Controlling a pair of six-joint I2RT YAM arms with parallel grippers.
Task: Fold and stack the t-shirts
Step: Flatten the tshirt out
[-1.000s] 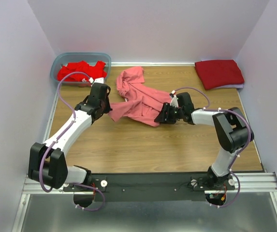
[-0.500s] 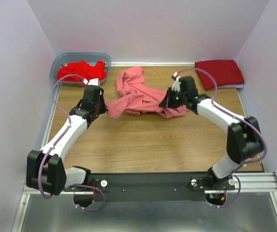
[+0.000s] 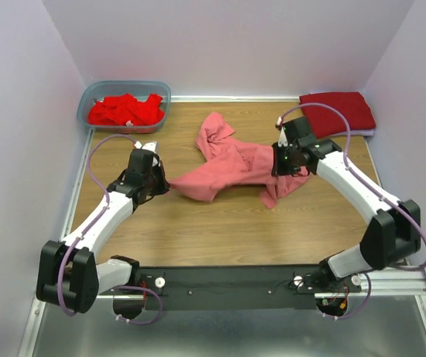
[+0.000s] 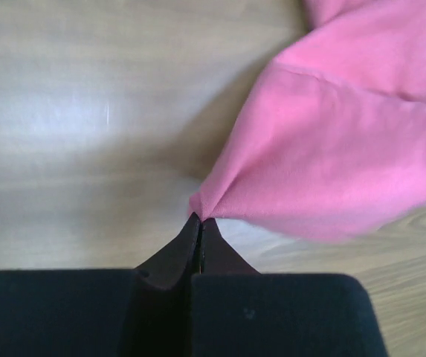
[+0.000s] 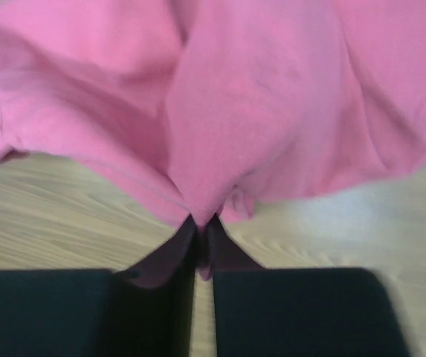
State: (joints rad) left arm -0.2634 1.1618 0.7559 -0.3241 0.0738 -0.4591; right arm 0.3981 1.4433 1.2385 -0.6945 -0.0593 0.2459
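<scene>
**Pink tee strung between both grippers, long axis left to right**

Far-left corner: the tub [image 3: 92,95] holds a heap of red tees [image 3: 125,111].

Your left gripper [image 3: 163,186] is clenched on one corner of the pink tee [image 3: 231,165]. In the left wrist view the fingertips meet with cloth pinched at their very tip [image 4: 198,222].

The pink tee sits mid-table [image 3: 220,223], pulled into a band that runs left to right between the grippers. The right end is slightly farther from you than the left. A bunched part points toward the far edge. A loose flap lies toward you below the right gripper.

Your right gripper [image 3: 279,168] is also clamped on the pink tee. In the right wrist view a fold of cloth is nipped between the fingers [image 5: 200,227].

Far-right corner: a folded crimson tee [image 3: 337,111] lies flat, well apart from the pink one.
</scene>
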